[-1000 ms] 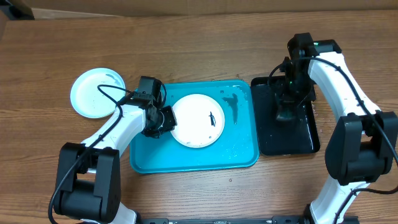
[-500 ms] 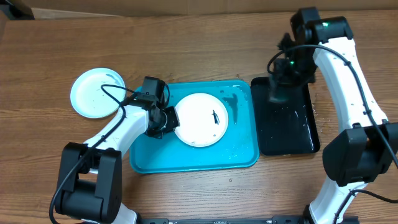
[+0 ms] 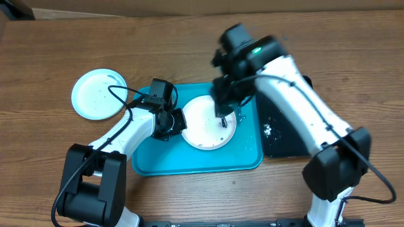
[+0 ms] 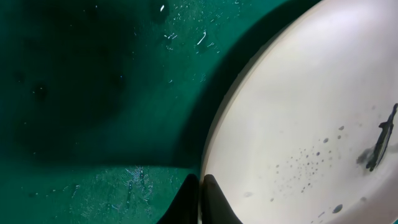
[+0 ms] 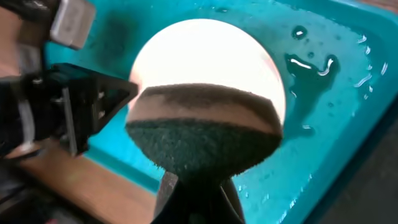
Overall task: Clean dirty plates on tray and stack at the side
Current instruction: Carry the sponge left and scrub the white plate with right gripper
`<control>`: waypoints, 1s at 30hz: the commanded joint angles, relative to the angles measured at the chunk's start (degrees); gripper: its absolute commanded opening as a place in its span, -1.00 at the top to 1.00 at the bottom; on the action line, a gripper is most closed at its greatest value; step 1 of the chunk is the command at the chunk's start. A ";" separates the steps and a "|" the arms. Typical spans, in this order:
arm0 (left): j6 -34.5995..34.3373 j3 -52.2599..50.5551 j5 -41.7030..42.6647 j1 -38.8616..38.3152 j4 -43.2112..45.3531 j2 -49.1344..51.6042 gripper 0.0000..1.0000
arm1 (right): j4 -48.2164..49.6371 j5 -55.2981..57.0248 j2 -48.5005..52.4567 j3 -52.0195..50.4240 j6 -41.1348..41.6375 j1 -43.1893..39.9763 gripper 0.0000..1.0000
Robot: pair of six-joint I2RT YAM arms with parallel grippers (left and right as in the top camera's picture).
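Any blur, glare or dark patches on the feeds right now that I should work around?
Overhead: the right arm is smeared by motion blur near its wrist, everything else sharp. Left wrist: dim, with the tray in heavy shadow beside the white plate. Right wrist: the plate is blown out to white glare behind the sponge.

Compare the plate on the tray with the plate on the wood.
The tray plate is white, dark-smudged, and pinched at its rim by the left gripper; the wood plate is pale blue, shows no smudge and lies untouched. Both are round, shallow, similar in size.
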 commanded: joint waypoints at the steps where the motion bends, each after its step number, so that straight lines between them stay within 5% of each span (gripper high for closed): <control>1: -0.92 -0.98 0.04 -0.44 0.09 0.74 0.92 | 3.72 13.55 -0.76 -5.79 6.86 3.34 0.93; 5: -0.87 -0.96 0.04 -0.44 0.07 0.74 0.92 | 10.97 21.44 0.28 -13.27 10.91 5.29 0.93; 30: -0.66 -0.98 0.04 -0.44 0.04 0.74 0.92 | 18.99 16.63 7.41 -18.82 16.00 4.35 0.93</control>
